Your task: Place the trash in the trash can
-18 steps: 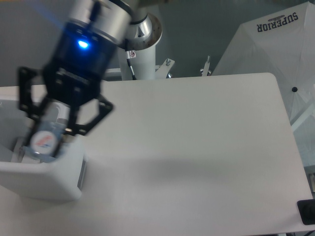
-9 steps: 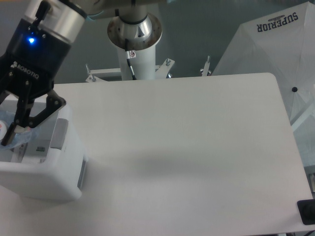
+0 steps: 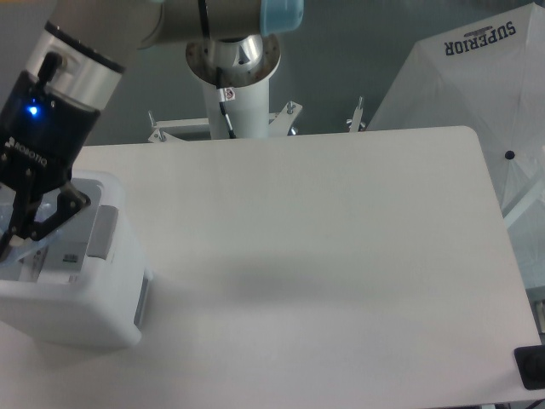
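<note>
The trash can [image 3: 81, 317], a boxy white bin with a thick rim and a grey panel, stands at the table's left edge and is cut off by the frame. My gripper [image 3: 12, 242] hangs over its opening, with the black fingers [image 3: 44, 223] still above the rim. The left side of the gripper runs out of the picture, so the gap between the fingers does not show. No trash is fully visible. Only a bluish, see-through part of the bottle shows, and the pouch is hidden or out of view.
The white table [image 3: 324, 256] stretches to the right of the bin. The arm's base column [image 3: 234, 85] stands behind the table's far edge. A white umbrella-like cover [image 3: 477, 77] sits at the back right, and a small black object [image 3: 532, 368] lies at the bottom right corner.
The gripper has moved left and down over the bin. A second ago the bottle with the blue-red label showed between its fingers; now only a bluish, see-through part of it shows.
</note>
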Tool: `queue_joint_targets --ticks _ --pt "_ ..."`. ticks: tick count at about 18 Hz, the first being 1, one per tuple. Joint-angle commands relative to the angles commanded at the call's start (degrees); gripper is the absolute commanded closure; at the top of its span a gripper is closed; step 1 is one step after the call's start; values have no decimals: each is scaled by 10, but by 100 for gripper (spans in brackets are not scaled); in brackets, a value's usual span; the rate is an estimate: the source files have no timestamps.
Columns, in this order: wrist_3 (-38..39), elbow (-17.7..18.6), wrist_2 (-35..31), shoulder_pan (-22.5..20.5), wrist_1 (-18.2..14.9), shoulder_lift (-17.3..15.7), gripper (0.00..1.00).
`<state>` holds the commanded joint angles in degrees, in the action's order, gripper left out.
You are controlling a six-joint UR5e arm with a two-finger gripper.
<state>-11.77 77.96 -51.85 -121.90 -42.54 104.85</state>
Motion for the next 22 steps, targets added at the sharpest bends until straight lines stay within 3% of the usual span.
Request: queue_joint_targets --ticks 1,2,3,5,8,13,20,22 --pt "-5 5 0 0 0 0 81" --pt "-11 11 0 1 -1 -1 68" --pt "-15 17 -1 1 -1 -3 62" --pt "-29 29 -4 1 -1 -5 34" --pt "-50 54 -6 1 -2 -16 0" --pt "-59 68 -6 -8 -4 -20 0" --pt "-59 77 -11 -111 -5 -14 0" --pt "-63 77 -55 -136 -5 -9 0"
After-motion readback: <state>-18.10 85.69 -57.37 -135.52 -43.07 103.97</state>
